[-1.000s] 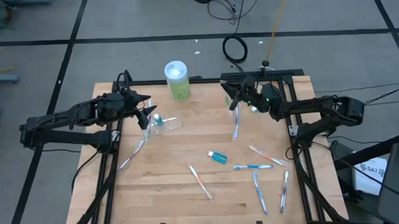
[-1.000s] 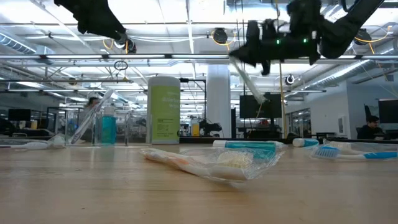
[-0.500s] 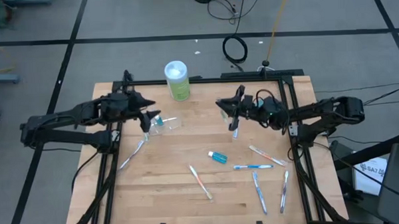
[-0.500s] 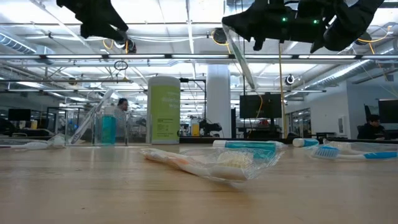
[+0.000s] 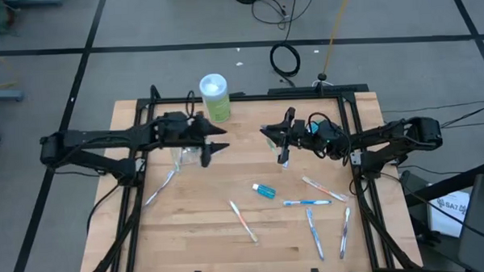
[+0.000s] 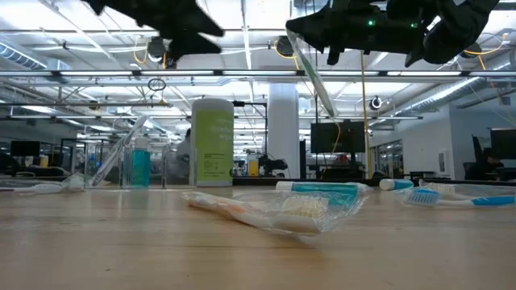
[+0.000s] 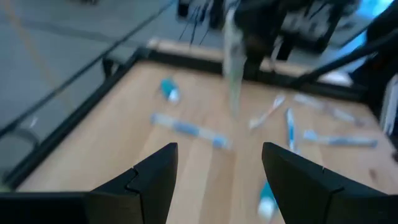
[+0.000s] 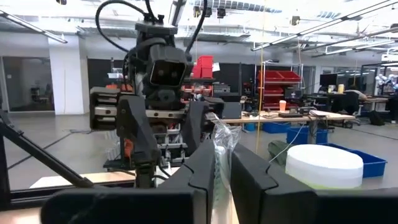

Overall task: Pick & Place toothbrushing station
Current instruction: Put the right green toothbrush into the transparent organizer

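My right gripper point(image 5: 273, 137) is above the table's middle, shut on a toothbrush in a clear wrapper point(image 6: 313, 76) that hangs below it. My left gripper point(image 5: 218, 142) is open and holds nothing; it is in the air beside the clear cup point(image 6: 133, 165), facing the right gripper. The cup stands on the table with a blue tube and a leaning toothbrush inside. In the high view the left arm partly covers the cup point(image 5: 186, 156). Several toothbrushes point(image 5: 243, 221) point(image 5: 307, 202) and a blue tube point(image 5: 264, 190) lie flat on the wood. My right gripper pinches the wrapped toothbrush between its two fingers at its upper end point(image 8: 219, 140). The fingers come in about level from the table's right side. The toothbrush hangs slanting below them point(image 5: 283, 155), clear of the table.
A tall green container with a white lid point(image 5: 214, 96) stands at the far edge behind the cup. More toothbrushes lie at the near right point(image 5: 314, 233) point(image 5: 344, 232) and one at the left point(image 5: 159, 187). A black frame point(image 5: 359, 148) borders the table.
My left gripper has swung toward the table's right, past the cup, and tipped up toward level, staying open. My right gripper has carried the toothbrush a little toward the table's left and near side, then kept still; the toothbrush still hangs clear.
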### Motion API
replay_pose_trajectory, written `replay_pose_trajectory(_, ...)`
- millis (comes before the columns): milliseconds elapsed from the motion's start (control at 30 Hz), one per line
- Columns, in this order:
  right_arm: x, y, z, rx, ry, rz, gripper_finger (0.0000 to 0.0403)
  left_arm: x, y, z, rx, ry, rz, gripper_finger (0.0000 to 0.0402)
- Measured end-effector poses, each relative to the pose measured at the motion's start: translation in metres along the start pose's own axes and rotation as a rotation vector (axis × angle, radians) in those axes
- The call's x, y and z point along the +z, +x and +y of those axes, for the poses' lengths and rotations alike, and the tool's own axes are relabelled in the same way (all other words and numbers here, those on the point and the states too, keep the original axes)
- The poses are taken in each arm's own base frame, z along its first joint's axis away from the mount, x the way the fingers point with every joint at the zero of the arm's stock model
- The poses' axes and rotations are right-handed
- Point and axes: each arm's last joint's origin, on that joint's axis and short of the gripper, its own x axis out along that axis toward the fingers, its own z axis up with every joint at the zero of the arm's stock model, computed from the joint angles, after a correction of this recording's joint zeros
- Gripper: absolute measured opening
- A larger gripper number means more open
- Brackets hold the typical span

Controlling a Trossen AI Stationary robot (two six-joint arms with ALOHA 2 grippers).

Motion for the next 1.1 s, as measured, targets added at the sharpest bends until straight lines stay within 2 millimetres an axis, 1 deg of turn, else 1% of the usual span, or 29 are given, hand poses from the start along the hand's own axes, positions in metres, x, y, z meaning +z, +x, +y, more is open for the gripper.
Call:
replay_pose_trajectory(133, 0.000, 0.000, 0.000, 0.002, 0.005, 0.002, 0.0030, 0.002, 0.024, -0.002, -0.116, 0.042, -0.097, 0.0241)
replay_pose_trajectory(233, 0.000, 0.000, 0.003, 0.014, 0.010, 0.004, 0.0030, -0.004, 0.042, -0.002, -0.159, 0.076, -0.108, 0.0241)
replay_pose_trajectory(367, 0.000, -0.001, 0.009, 0.039, -0.007, 0.004, 0.0028, -0.015, 0.062, 0.005, -0.105, 0.071, -0.093, 0.0241)
replay_pose_trajectory(533, -0.001, -0.001, 0.015, 0.060, -0.021, 0.008, 0.0031, -0.022, 0.074, 0.024, -0.048, 0.032, -0.085, 0.0241)
replay_pose_trajectory(600, -0.001, -0.001, 0.016, 0.062, -0.022, 0.008, 0.0030, -0.026, 0.075, 0.029, -0.042, 0.016, -0.101, 0.0241)
replay_pose_trajectory(700, -0.001, -0.001, 0.016, 0.062, -0.021, 0.015, 0.0027, -0.045, 0.073, 0.029, -0.055, 0.026, -0.150, 0.0241)
replay_pose_trajectory(767, -0.002, -0.001, 0.016, 0.062, -0.021, 0.023, 0.0026, -0.059, 0.068, 0.028, -0.065, 0.031, -0.201, 0.0241)
replay_pose_trajectory(867, -0.003, -0.001, 0.016, 0.061, -0.021, 0.030, 0.0029, -0.071, 0.059, 0.030, -0.063, 0.039, -0.308, 0.0241)
replay_pose_trajectory(933, -0.003, -0.001, 0.016, 0.057, -0.021, 0.034, 0.0031, -0.074, 0.055, 0.030, -0.069, 0.000, -0.344, 0.0241)
replay_pose_trajectory(1033, -0.003, -0.001, 0.014, 0.052, -0.022, 0.033, 0.0032, -0.076, 0.055, 0.028, -0.088, -0.058, -0.337, 0.0241)
replay_pose_trajectory(1100, -0.003, -0.001, 0.013, 0.044, -0.023, 0.029, 0.0032, -0.076, 0.055, 0.026, -0.090, -0.065, -0.339, 0.0241)
